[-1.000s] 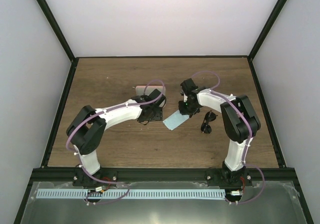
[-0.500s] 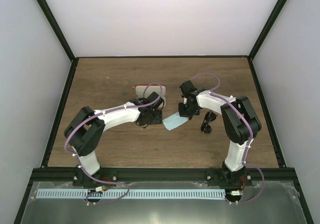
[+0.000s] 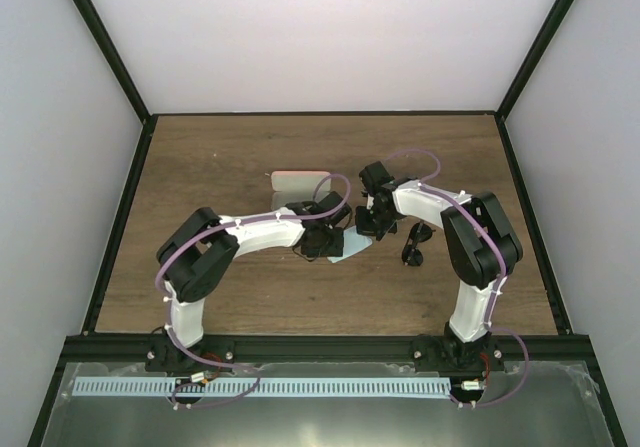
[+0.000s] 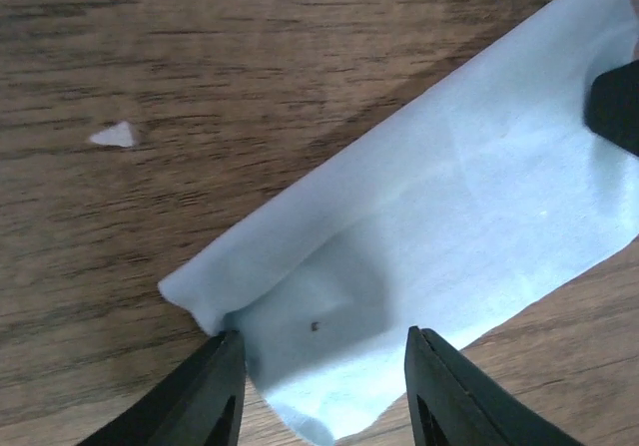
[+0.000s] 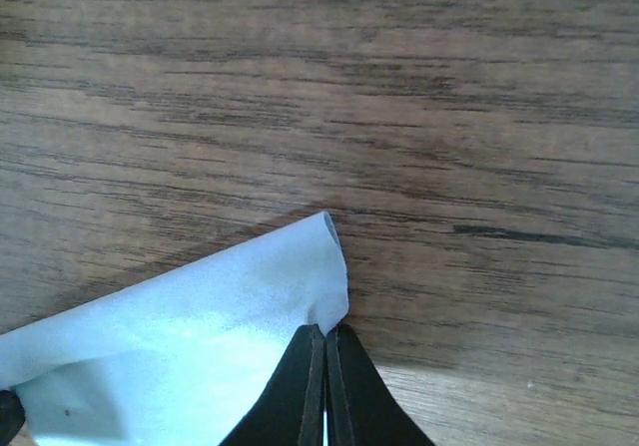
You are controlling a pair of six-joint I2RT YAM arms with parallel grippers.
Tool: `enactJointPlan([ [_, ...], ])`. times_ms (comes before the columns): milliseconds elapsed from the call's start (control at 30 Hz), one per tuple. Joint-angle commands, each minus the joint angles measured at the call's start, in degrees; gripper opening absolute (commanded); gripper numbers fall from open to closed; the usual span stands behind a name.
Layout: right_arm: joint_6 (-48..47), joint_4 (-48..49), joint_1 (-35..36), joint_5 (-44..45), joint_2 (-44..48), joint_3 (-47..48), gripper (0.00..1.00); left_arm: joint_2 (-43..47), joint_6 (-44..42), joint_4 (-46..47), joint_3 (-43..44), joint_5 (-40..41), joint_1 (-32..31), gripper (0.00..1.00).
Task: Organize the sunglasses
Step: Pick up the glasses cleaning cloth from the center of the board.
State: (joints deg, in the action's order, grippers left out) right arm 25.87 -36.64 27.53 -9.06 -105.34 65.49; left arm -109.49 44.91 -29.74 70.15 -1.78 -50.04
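Observation:
The sunglasses (image 3: 414, 243), black with dark lenses, lie on the table just right of my right gripper (image 3: 372, 225). That gripper (image 5: 326, 338) is shut on one raised corner of the light blue cloth (image 5: 190, 336). My left gripper (image 3: 322, 242) is at the cloth's opposite end. In the left wrist view the left gripper (image 4: 324, 391) is open, its jaws straddling a lifted corner of the cloth (image 4: 449, 207). Its left fingertip (image 4: 215, 386) touches the cloth's edge. The sunglasses do not show in either wrist view.
A pink oblong case (image 3: 300, 180) lies behind the left arm's wrist. The wooden table (image 3: 200, 167) is ringed by a black frame and white walls. A small white fleck (image 4: 115, 135) sits on the wood left of the cloth.
My left arm has swung right, off the pink case and onto the cloth's left end, its jaws narrowing. My right gripper has shut on the cloth's corner.

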Motion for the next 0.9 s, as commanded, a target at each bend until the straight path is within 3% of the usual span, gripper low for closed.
enactJointPlan([
  [0, 1.06, -0.82, 0.51, -0.9, 1.17, -0.64, 0.01, -1.94, 1.06, -1.18, 1.68, -0.97, -0.09, 0.45],
  [300, 1.06, -0.32, 0.51, -1.14, 1.31, -0.76, 0.01, -2.33, 1.5, -2.58, 1.71, -0.53, -0.08, 0.34],
  [767, 0.84, 1.0, 0.51, -1.7, 2.79, -1.6, 0.01, -5.15, -0.18, -4.35, 3.69, -0.73, -0.1, 0.06],
  [867, 0.92, 0.9, 0.49, -1.82, 3.15, -1.24, 0.01, -5.05, -0.42, -5.17, 4.22, 0.28, -0.05, 0.04],
])
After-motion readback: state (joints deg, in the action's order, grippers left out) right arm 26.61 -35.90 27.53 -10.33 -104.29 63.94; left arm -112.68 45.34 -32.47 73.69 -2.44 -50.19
